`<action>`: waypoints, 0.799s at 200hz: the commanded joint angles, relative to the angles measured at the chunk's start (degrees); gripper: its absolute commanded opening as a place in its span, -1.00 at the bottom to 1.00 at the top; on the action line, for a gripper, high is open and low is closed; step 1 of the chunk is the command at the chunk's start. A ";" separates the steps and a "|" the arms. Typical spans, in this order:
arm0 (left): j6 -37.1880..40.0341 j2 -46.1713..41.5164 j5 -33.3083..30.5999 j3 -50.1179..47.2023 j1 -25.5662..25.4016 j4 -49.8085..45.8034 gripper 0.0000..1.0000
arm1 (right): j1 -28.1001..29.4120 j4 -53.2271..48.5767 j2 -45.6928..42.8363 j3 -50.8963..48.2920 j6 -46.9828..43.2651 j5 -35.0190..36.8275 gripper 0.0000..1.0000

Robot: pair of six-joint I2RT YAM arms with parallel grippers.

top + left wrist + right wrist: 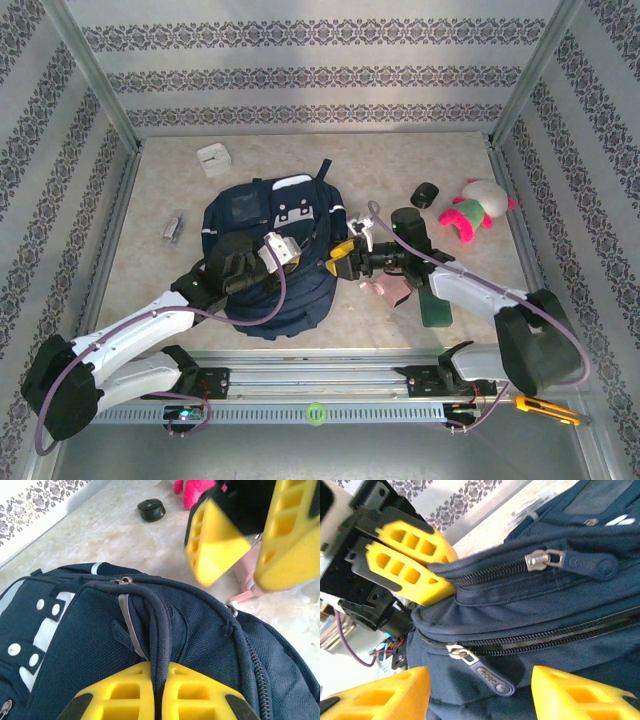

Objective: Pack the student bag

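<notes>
The student bag point(262, 285), a navy backpack, lies flat in the middle of the table with its white patch toward the back. My left gripper point(300, 257) is at its middle. In the left wrist view this gripper point(159, 674) is shut on a raised navy seam fold of the bag point(200, 630). My right gripper point(338, 260) faces it from the right. Its yellow fingers point(385, 697) stand open on either side of a zip pull point(487, 676) on a partly open zip, without touching it. A second zip pull point(572, 562) lies higher up.
A white box point(213, 160) sits behind the bag, and a small metal item point(173, 229) lies to its left. To the right are a black mouse point(425, 194), a pink plush toy point(475, 210), a pink object point(385, 290) and a green item point(437, 310). A yellow-handled cutter point(545, 408) lies on the front rail.
</notes>
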 commanded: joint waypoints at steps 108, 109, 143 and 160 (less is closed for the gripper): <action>1.16 -3.17 3.19 1.73 0.49 6.74 -1.00 | 2.72 -1.22 3.01 1.05 -13.68 -10.71 -0.49; 1.11 -3.12 3.20 1.73 0.49 6.74 -1.00 | 2.72 -1.26 2.94 1.04 -13.70 -10.63 -0.50; 0.80 -3.52 2.82 1.48 0.49 6.78 -1.00 | 2.80 -0.26 3.66 1.42 -12.95 -10.85 -0.79; 0.65 -3.70 2.10 1.32 0.42 6.74 -1.00 | 2.81 -0.16 3.46 1.39 -12.61 -10.66 -0.95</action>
